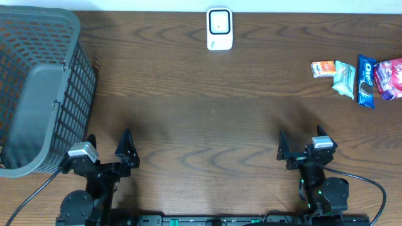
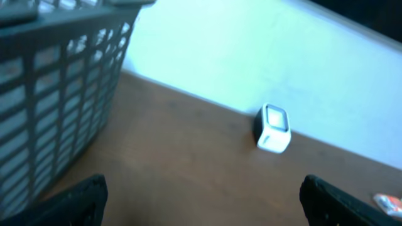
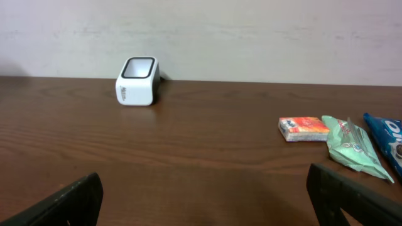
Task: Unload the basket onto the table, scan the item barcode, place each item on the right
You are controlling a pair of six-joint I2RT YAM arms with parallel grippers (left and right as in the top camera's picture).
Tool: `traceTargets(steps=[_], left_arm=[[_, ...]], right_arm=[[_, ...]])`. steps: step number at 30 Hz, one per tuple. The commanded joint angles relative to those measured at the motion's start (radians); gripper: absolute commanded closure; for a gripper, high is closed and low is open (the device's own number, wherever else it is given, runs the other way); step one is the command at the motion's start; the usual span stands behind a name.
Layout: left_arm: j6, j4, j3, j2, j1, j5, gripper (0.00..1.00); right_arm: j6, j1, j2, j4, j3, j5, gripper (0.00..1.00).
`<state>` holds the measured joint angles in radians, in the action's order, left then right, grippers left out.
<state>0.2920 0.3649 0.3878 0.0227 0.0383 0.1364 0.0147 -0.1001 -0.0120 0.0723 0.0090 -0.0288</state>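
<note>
The white barcode scanner [image 1: 219,29] stands at the far middle edge of the table, with its pale, dark-rimmed window facing up; it also shows in the left wrist view [image 2: 272,129] and the right wrist view [image 3: 137,81]. The items are snack packets at the far right: an orange one [image 1: 323,68], a green one [image 1: 343,78], a blue Oreo pack [image 1: 365,80] and a red one [image 1: 390,78]. My left gripper [image 1: 108,141] and right gripper [image 1: 301,139] sit at the near edge, both open and empty, far from the packets. Bare wood shows between the left gripper's fingertips [image 2: 203,188] and the right gripper's fingertips [image 3: 204,188].
A tall grey mesh basket [image 1: 75,75] fills the left side of the table, close beside my left arm, and its wall [image 2: 56,94] crowds the left wrist view. A pale wall runs behind the table's far edge.
</note>
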Motion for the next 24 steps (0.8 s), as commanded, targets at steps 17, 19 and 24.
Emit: traceTargets(steps=[17,19,24], left_arm=[[-0.056,-0.597,-0.375,-0.021,0.109,0.095,0.02],[-0.056,-0.592,-0.384,-0.021,0.109,0.089,0.02],[-0.071,-0.586,-0.384,-0.021,0.109,0.087,0.02]], right_arm=[[0.014,0.009,0.006,0.003,-0.003,0.008,0.01],[0.014,0.009,0.006,0.003,-0.003,0.008,0.01],[0.014,0.009,0.006,0.003,-0.003,0.008,0.01]])
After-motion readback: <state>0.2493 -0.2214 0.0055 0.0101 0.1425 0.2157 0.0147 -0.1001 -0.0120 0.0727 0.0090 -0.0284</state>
